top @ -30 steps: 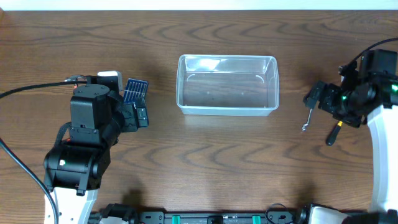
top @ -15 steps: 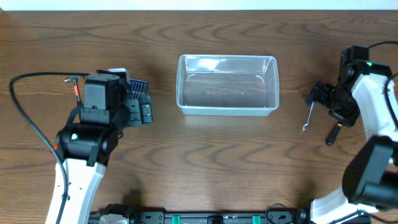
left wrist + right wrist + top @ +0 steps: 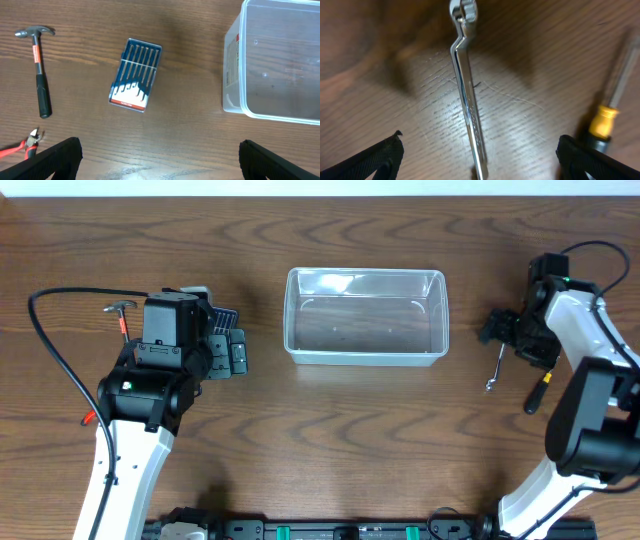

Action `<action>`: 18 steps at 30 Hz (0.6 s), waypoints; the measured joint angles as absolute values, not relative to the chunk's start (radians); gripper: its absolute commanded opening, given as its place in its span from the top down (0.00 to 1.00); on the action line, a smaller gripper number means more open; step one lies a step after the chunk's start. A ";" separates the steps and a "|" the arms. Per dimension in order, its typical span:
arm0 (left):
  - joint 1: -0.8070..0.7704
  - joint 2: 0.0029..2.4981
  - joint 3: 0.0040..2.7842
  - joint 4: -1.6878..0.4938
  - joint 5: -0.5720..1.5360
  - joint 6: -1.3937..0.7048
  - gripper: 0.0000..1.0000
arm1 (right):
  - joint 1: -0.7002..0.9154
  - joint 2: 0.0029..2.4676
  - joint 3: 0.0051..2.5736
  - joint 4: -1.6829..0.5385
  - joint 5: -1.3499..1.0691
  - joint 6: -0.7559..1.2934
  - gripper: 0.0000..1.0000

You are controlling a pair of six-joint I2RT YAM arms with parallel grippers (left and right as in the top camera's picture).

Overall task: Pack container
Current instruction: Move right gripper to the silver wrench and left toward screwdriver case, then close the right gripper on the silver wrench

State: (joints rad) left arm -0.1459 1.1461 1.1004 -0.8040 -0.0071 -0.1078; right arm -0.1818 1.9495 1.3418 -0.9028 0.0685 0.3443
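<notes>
Count the items before you proceed. There is one container (image 3: 365, 320), one blue case of screwdrivers (image 3: 136, 75), one hammer (image 3: 40, 70), one pair of red-handled pliers (image 3: 25, 145) (only partly in the left wrist view), one wrench (image 3: 467, 95) and one screwdriver (image 3: 607, 117) with a yellow and black handle.

Locate the container at the middle of the surface (image 3: 330, 440), toward its far side, between the two arms. Its long axis runs left to right in the overhead view, parallel to the far edge of the surface. Its mouth faces straight up and it sits flat on its base.

Identify the container by its clear plastic walls, rounded corners and thick rim. The wood grain shows through its floor. A pale label sits on its short left wall, seen from the left wrist.

Note that the blue case lies to the container's left, near it but apart. The hammer and pliers lie further left. The wrench and screwdriver lie well apart to its right, side by side without touching.

Check the left gripper (image 3: 160, 162): its jaws stand wide apart above the bare surface, gripping nothing. Check the right gripper (image 3: 480, 160): its jaws also stand wide apart, with the wrench lying on the surface in the gap, touched by neither finger.
</notes>
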 measured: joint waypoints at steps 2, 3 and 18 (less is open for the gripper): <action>-0.146 1.147 1.100 -0.804 -0.007 -0.108 0.02 | -0.176 1.967 1.342 -0.896 0.068 0.343 0.01; -0.146 1.147 1.100 -0.804 -0.007 -0.108 0.02 | -0.171 1.975 1.341 -0.886 0.068 0.343 0.01; -0.146 1.147 1.100 -0.799 -0.007 -0.108 0.02 | -0.155 1.983 1.295 -0.819 0.040 0.331 0.01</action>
